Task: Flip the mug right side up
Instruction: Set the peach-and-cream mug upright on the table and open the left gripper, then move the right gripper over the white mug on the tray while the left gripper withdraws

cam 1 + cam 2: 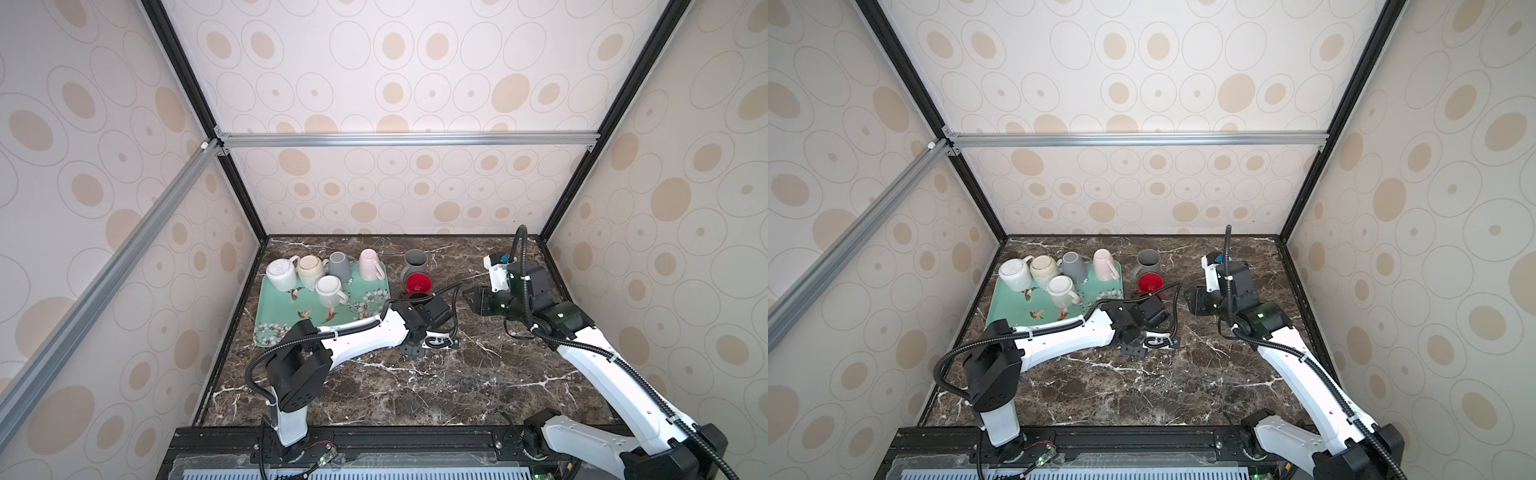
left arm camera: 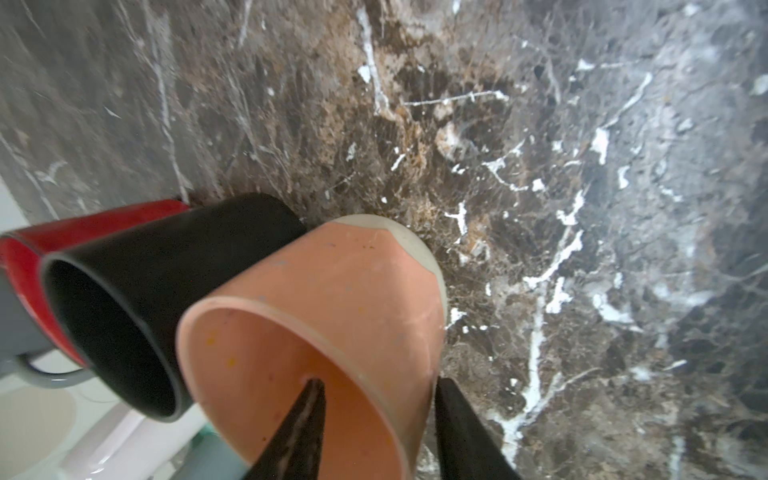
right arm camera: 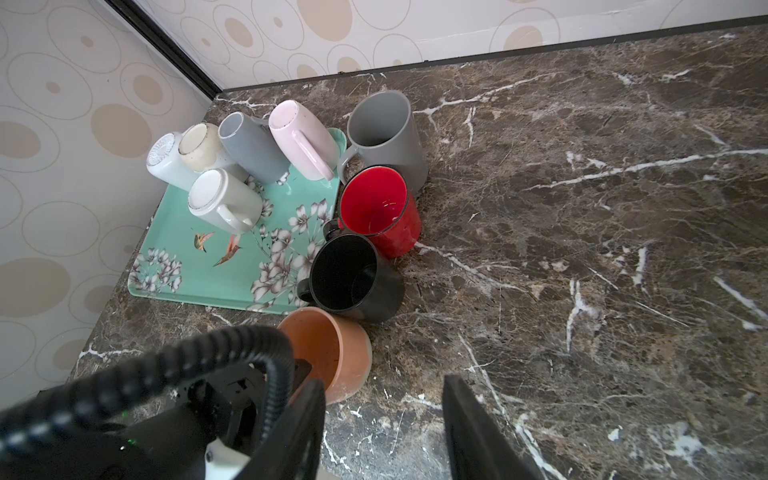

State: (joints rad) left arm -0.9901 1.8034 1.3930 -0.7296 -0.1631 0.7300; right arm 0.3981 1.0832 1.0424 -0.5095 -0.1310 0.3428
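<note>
left arm (image 1: 361, 336) low, jaws straddling mug (image 2: 332, 282) rim

Soft, even light fills both top views; the walls (image 1: 415, 62) glare pale above the table (image 1: 415, 386), and my left arm (image 1: 361, 336) throws only a faint shadow on it. In my left wrist view the table's marble smears toward the edges, and my left jaws are dark, unfocused blurs. A cable (image 3: 166, 370) near my right wrist blurs too.
</note>
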